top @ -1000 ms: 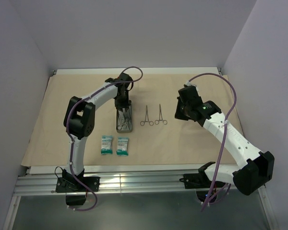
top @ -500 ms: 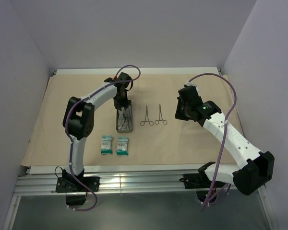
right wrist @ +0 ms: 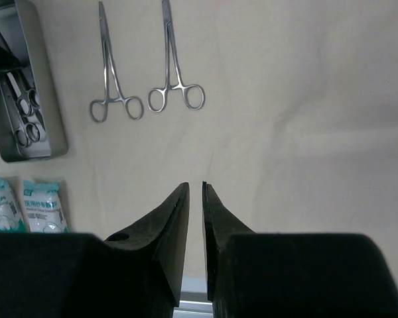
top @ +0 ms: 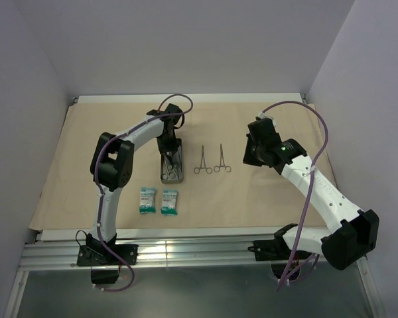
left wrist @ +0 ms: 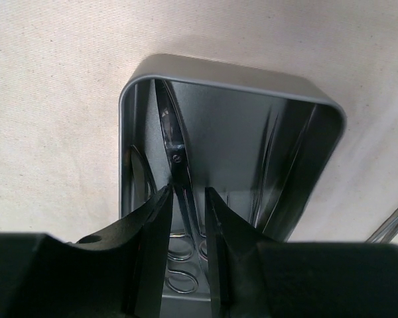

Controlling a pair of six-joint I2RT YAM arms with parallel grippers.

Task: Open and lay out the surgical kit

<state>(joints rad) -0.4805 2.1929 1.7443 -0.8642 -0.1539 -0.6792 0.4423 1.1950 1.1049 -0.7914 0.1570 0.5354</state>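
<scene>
The surgical kit lies spread on the tan drape (top: 265, 192). The grey metal tray (top: 172, 180) (left wrist: 232, 69) holds ring-handled scissors (left wrist: 174, 149) (right wrist: 23, 112). My left gripper (top: 169, 151) (left wrist: 187, 192) reaches down into the tray. Its jaws are open a little and straddle the scissors' shanks just above the rings. Two forceps (top: 202, 162) (top: 221, 160) lie side by side to the right of the tray. Two teal-white packets (top: 147, 200) (top: 169, 201) lie in front of it. My right gripper (top: 251, 158) (right wrist: 194, 185) hovers over bare drape with a narrow gap and nothing between its jaws.
The drape covers most of the table, and the metal rail (top: 186, 252) runs along its near edge. White walls close in the left, right and back. Purple cables loop over both arms.
The left arm's elbow has shifted slightly right while its gripper stays in the tray. The right arm has not moved.
</scene>
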